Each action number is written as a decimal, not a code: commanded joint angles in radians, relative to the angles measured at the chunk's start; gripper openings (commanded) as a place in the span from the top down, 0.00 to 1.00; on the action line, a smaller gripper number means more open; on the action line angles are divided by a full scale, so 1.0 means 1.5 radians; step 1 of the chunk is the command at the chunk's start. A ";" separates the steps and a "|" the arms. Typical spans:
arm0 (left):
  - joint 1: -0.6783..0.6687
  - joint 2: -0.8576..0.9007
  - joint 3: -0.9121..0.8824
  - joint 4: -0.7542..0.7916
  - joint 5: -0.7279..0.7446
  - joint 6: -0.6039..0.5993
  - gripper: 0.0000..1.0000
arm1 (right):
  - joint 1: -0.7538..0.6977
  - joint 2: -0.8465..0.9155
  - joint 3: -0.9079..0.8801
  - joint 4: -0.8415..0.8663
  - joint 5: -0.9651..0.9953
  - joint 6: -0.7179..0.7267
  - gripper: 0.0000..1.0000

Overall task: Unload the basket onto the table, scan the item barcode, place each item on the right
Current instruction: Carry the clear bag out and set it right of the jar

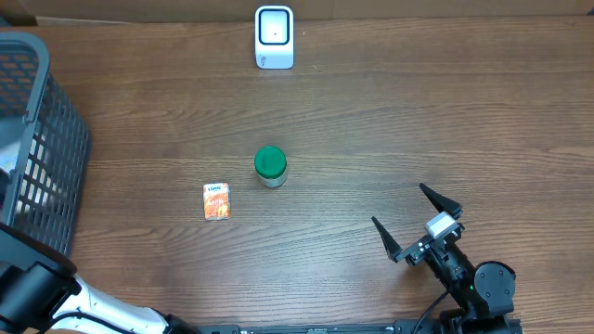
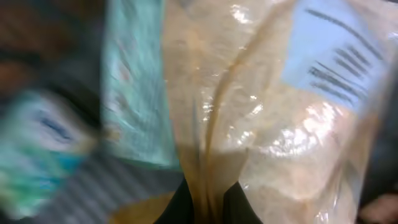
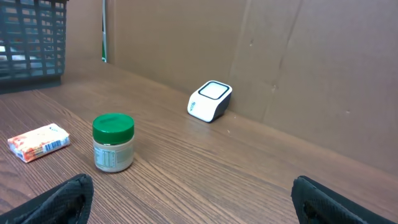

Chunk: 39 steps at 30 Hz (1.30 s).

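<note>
A clear bag (image 2: 249,124), its barcode label (image 2: 336,56) in view, is pinched at a fold by the left tool (image 2: 209,202), apparently inside the basket (image 1: 37,139), ready for lifting toward the scanner (image 1: 274,37). The right tool (image 1: 399,204) is held spread above the counter (image 1: 371,121), idle.

1. At the lower right of the overhead view, the right arm's matte black gripper (image 1: 398,203) is showing two pointed, blade-like fingers (image 1: 444,199) flanking a small white-and-grey block (image 1: 443,224).
2. Behind it, a round black joint housing (image 1: 493,283) is trailing a thin black cable (image 1: 436,311).
3. At the lower left, a black arm segment (image 1: 28,283) is meeting a smooth white cover (image 1: 107,311).
4. In the right wrist view, rough black fingertips (image 3: 62,202) are filling both bottom corners.
</note>
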 commanded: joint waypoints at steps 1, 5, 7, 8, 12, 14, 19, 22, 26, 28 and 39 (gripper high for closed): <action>-0.010 -0.035 0.128 -0.041 0.039 -0.035 0.96 | 0.003 -0.008 -0.007 0.001 -0.002 0.003 0.00; -0.010 -0.065 0.217 -0.076 0.116 -0.039 0.96 | 0.003 -0.008 -0.007 0.001 -0.002 0.003 0.00; -0.011 -0.091 0.249 -0.082 0.160 -0.053 0.96 | 0.003 -0.008 -0.007 0.001 -0.002 0.003 0.00; -0.011 -0.106 0.258 -0.081 0.179 -0.062 0.96 | 0.003 -0.008 -0.007 0.001 -0.002 0.003 0.00; -0.014 -0.170 0.280 -0.080 0.230 -0.092 0.96 | 0.003 -0.008 -0.007 0.001 -0.002 0.003 0.00; -0.019 -0.199 0.281 -0.081 0.248 -0.107 0.96 | 0.003 -0.008 -0.007 0.001 -0.002 0.003 0.00; -0.066 -0.277 0.281 -0.095 0.284 -0.109 0.96 | 0.003 -0.008 -0.007 0.001 -0.002 0.003 0.00; -0.152 -0.325 0.281 -0.145 0.284 -0.109 0.96 | 0.003 -0.008 -0.007 0.001 -0.002 0.003 0.00; -0.277 -0.334 0.281 -0.203 0.282 -0.127 0.96 | 0.003 -0.008 -0.007 0.001 -0.002 0.003 0.00; -0.342 -0.330 0.277 -0.221 0.282 -0.143 0.96 | 0.003 -0.008 -0.007 0.001 -0.002 0.003 0.00; -0.680 -0.259 0.215 -0.233 0.193 -0.278 0.96 | 0.003 -0.008 -0.007 0.001 -0.002 0.003 0.00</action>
